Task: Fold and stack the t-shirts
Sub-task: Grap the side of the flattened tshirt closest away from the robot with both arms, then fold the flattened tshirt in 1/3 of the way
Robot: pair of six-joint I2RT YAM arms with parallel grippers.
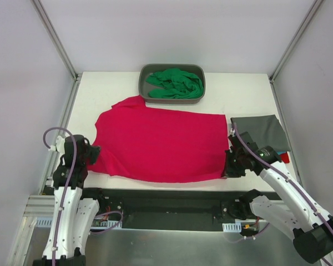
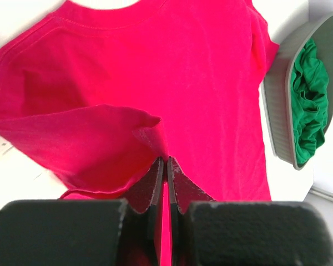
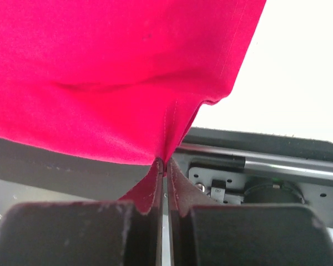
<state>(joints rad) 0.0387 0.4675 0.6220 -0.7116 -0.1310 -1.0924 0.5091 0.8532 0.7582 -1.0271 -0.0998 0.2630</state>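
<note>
- White walls and metal corner posts enclose a white table (image 1: 238, 91), whose bare surface shows across the upper part of the top view; a dark rail carrying the arm bases runs along the table's lower edge.
- Across the middle of that view the crimson-pink t-shirt (image 1: 155, 144) is spread nearly flat, with a stitched hem at its right side.
- The left gripper (image 2: 165, 162) is pinched tight on the shirt's lower left corner, and a flap of fabric is raised off the table there.
- The right gripper (image 3: 165, 162) is clamped on the lower right hem corner, from which the cloth is tented upward.
- Both near corners are probably held so that the near edge can be lifted evenly and laid over the far edge without twisting.
- At the upper centre a grey tub (image 1: 144, 83) holds the crumpled green t-shirt (image 1: 175, 83), presumably waiting for its turn.
- At the right of the frame the dark grey t-shirt (image 1: 261, 132) lies flat and squared, just beside the pink hem; it is judged to be the top of the stack.
</note>
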